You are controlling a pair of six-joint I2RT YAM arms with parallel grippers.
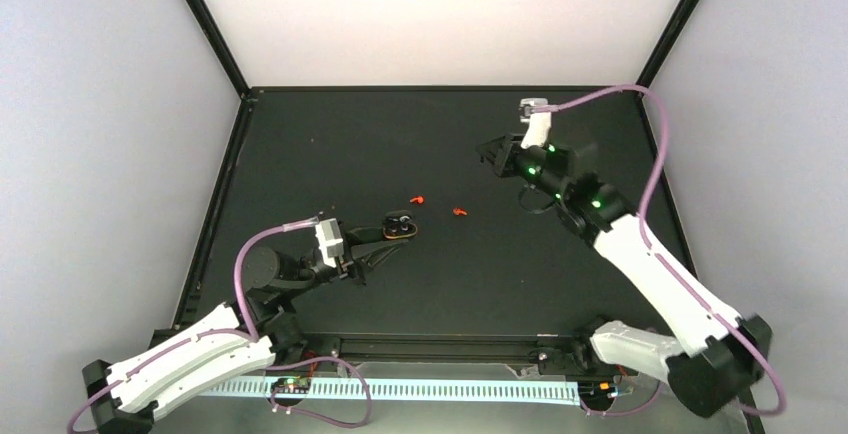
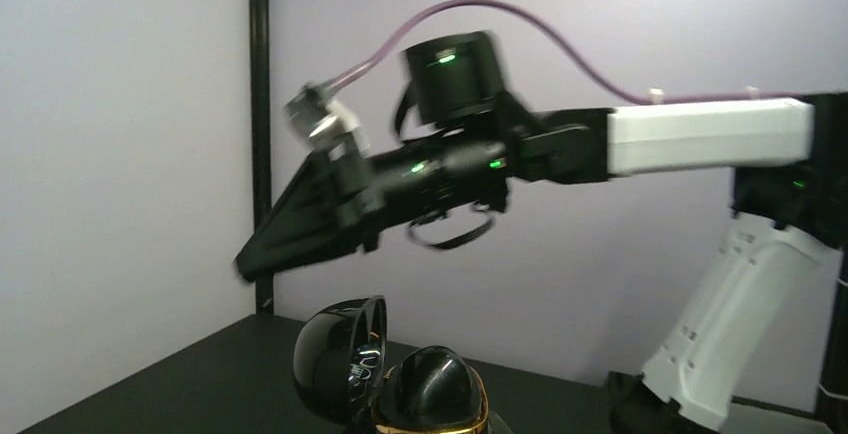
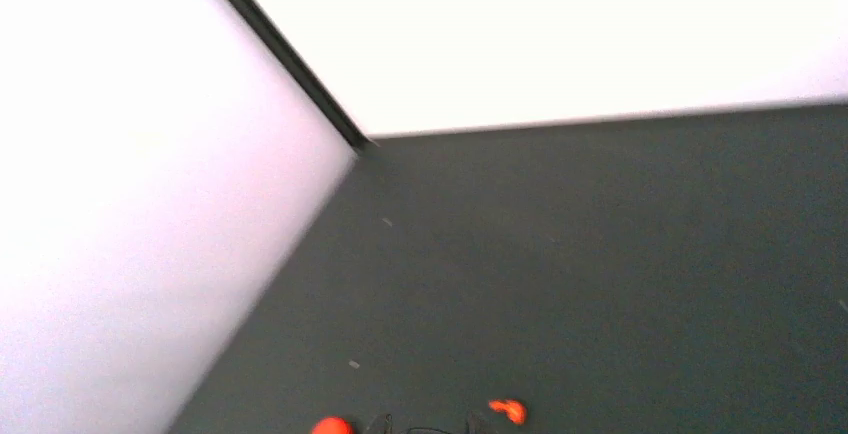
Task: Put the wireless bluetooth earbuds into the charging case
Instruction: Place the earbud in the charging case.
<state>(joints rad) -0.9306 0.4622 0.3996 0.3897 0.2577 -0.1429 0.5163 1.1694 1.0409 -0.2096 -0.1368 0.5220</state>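
Enclosure: a black table mat (image 1: 330,144) boxed in by pale walls (image 1: 100,104) and a black corner frame (image 1: 205,24).

Left gripper (image 1: 388,230): it lies low over the mat, pointing toward 2 o'clock from its arm. Its jaws are drawn narrow at the charging case (image 1: 400,224), which sits at the fingertips a little toward 8 o'clock from the table's middle. From above, the gripper appears clamped on the case. The fingers themselves do not show in the left wrist view. That view shows the case open as two glossy dark rounded halves: one half (image 2: 338,359) stands swung upright, and the other half (image 2: 430,386) carries an orange rim.

Earbuds: both are outside the case, loose on the mat. The first earbud (image 1: 418,199) lies near the case at its 1 o'clock. The second earbud (image 1: 459,211) lies farther out, at about 3 o'clock of the case and apart from the first. Neither touches a gripper.

Right gripper (image 1: 488,151): it is raised above the mat toward 1 o'clock of the table, well apart from both earbuds. Its fingers are pressed together and hold nothing. A purple cable (image 1: 655,144) loops off its wrist. The right wrist view is blurred and shows the earbuds only as orange specks at its 6 o'clock edge.
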